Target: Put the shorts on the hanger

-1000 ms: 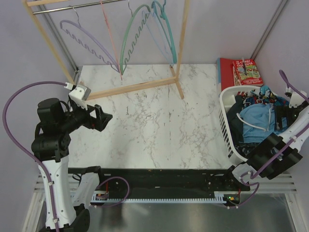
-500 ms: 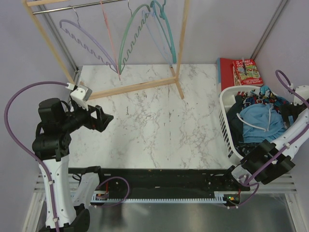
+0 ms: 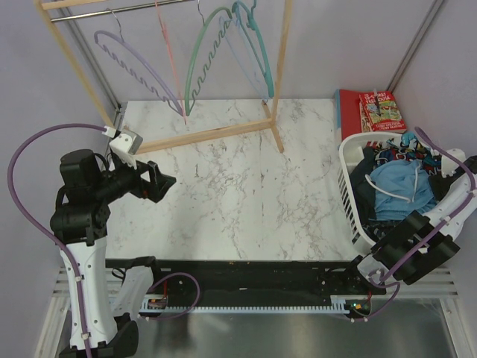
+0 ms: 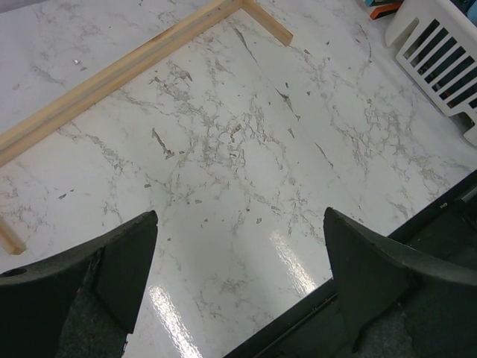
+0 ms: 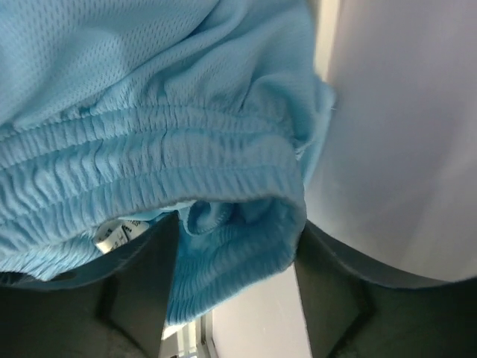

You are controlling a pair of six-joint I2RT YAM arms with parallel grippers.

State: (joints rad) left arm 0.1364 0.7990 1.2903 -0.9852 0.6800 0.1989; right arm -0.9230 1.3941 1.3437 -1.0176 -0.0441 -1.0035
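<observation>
Shorts (image 5: 149, 97), sky-blue mesh, gathered elastic waistband between the closing fingers of the right end effector (image 5: 235, 239), not yet pinched.

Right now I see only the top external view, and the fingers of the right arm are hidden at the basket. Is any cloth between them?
Observer: Yes. In the right wrist view the elastic waistband of the shorts lies between the fingers of the right gripper. I cannot tell whether it is pinched.
Operator: And does the left gripper hold something?
Observer: No. The left wrist view shows the left gripper open, with only the bare marble table below it.
</observation>
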